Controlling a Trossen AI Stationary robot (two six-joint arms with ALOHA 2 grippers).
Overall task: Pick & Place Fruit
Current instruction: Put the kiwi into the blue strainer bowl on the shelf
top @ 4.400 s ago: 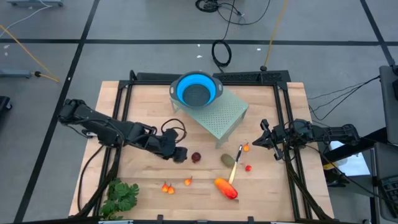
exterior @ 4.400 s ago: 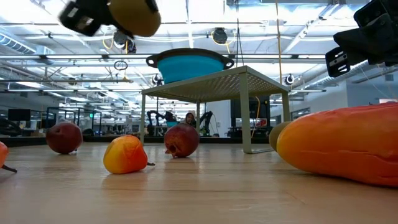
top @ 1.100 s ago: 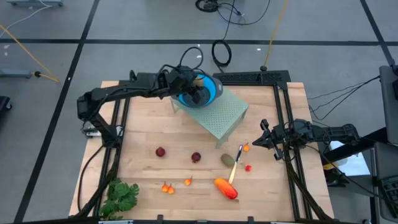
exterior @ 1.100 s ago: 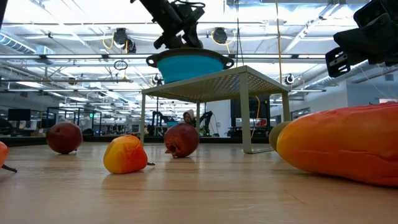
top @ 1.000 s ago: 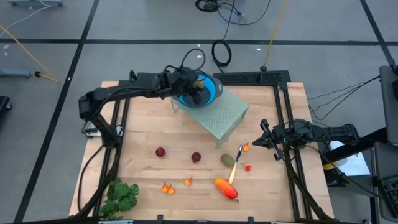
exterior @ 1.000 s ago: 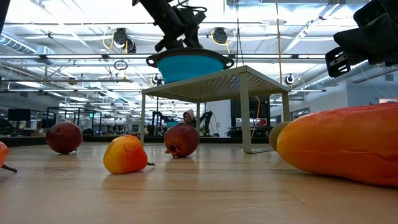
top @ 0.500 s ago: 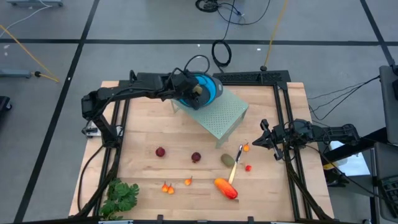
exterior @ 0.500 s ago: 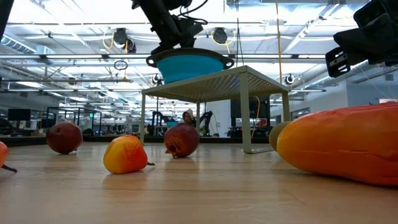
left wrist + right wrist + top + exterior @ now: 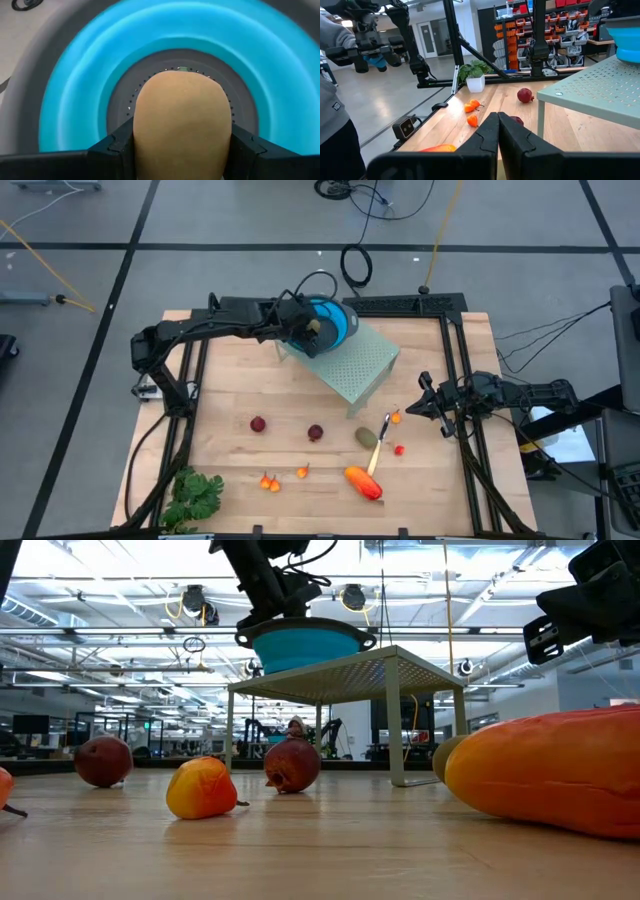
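**Tan oval fruit held over the blue bowl, the rest waiting on the table**

Going left to right across the table: the leafy bunch (image 9: 194, 496) lies at the near left corner and is not part of the job. Next come two dark red balls (image 9: 258, 424), small orange bits (image 9: 268, 481), an olive oval (image 9: 366, 437) beside the knife (image 9: 379, 442), and the long orange-red piece (image 9: 364, 483). All rest on the wooden table (image 9: 230, 380), well apart from the bowl.

The left gripper (image 9: 180, 150) hangs over the blue bowl (image 9: 340, 323), which stands on the pale green perforated stand (image 9: 355, 365). Its fingers (image 9: 112, 150) clasp a smooth tan oval fruit (image 9: 181, 120) at its widest part, one on each side, directly above the bowl's perforated bottom.

The fruit looks like a light, hard-skinned toy: stiff, not fragile, but smooth and rounded, so likely to slip or roll if pinched off-centre. Taking the balls and ovals across the middle seems safest; the long piece would best be gripped across its short width near the centre. The tiny bits leave little to hold.

The right gripper (image 9: 497, 131) waits at the table's right edge, fingers pressed together, holding nothing
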